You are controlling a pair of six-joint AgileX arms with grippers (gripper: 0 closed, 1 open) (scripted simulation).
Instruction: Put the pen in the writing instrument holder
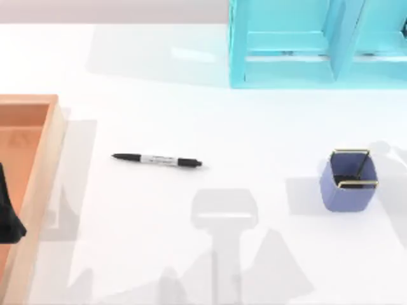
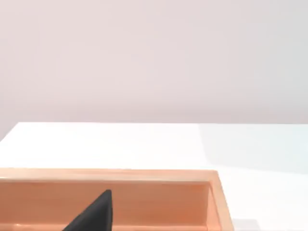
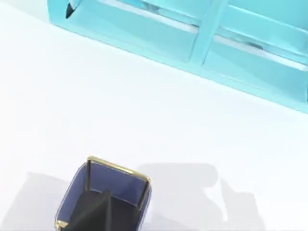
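Here, the white desk point(image 1: 191, 121) is smooth and slightly glossy, catching soft shadows of the arms along its near side. At its far edge stands a large turquoise shelf point(image 1: 286, 44), boxy, with flat panels and upright dividers that split it into compartments. On the desk's left side sits a wooden tray point(image 1: 48, 165), pale orange-brown, with straight raised walls and a flat floor.

The left gripper point(image 1: 9, 222) shows as a dark wedge over the tray; in the left wrist view it point(image 2: 94, 214) pokes up in front of the tray's far wall point(image 2: 144, 175), and I cannot tell whether its fingers are apart or together.

The holder point(image 1: 348, 187) is a small periwinkle-blue square cup with rounded corners and a thin gold wire rim, standing upright on the desk's right side. In the right wrist view the right gripper point(image 3: 96, 211) shows in front of the holder point(image 3: 115, 185), a dark shape overlapping its open mouth; its fingers cannot be told either.

The pen point(image 1: 158, 160) lies flat on the bare desk, well to the right of the left gripper and well to the left of the holder. It is slim, black at both ends with a white-grey labelled barrel; its long axis runs left to right, the thin tip pointing toward the tray.
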